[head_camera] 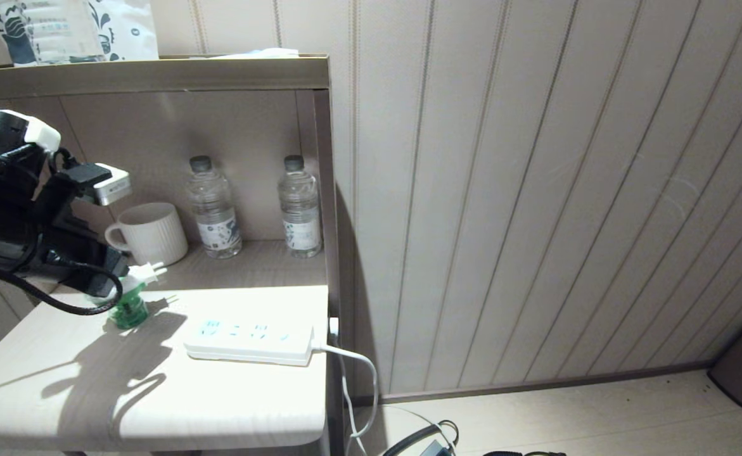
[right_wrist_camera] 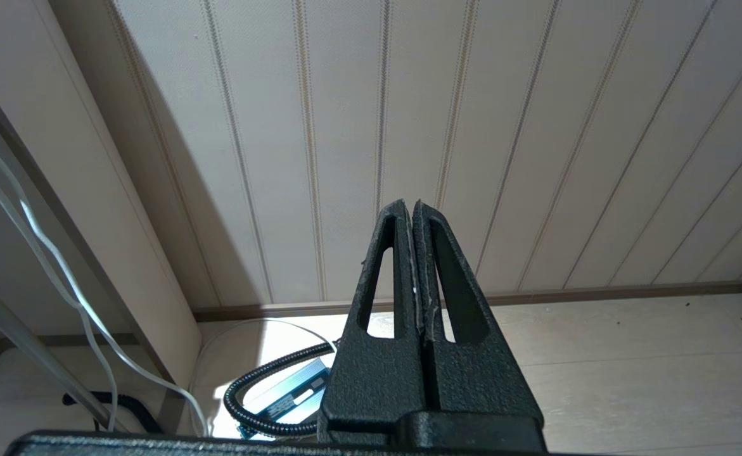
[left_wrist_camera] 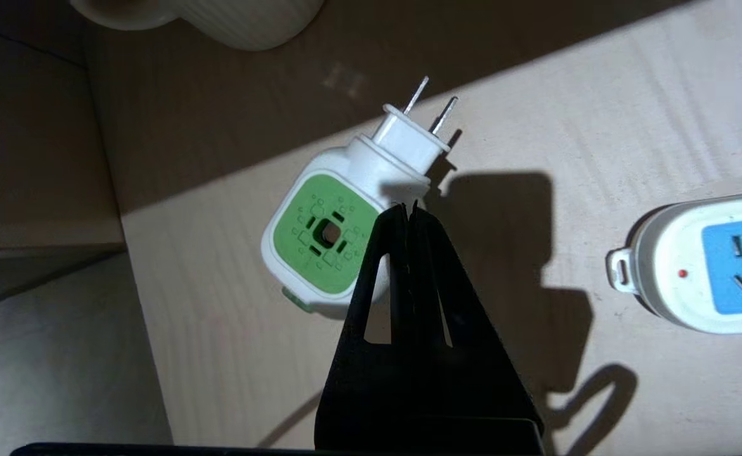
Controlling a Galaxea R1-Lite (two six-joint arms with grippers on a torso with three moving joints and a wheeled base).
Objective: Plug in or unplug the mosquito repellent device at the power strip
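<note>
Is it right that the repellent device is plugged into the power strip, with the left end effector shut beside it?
Not quite. The repellent device is unplugged: the left wrist view shows its two bare prongs pointing away, and it stands on the table apart from the power strip. The rest holds: the left end effector is shut, right beside the device.

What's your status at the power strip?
Left claw shut, above the mosquito repellent device, unplugged beside power strip. Right claw shut, parked. Nothing between them.
</note>
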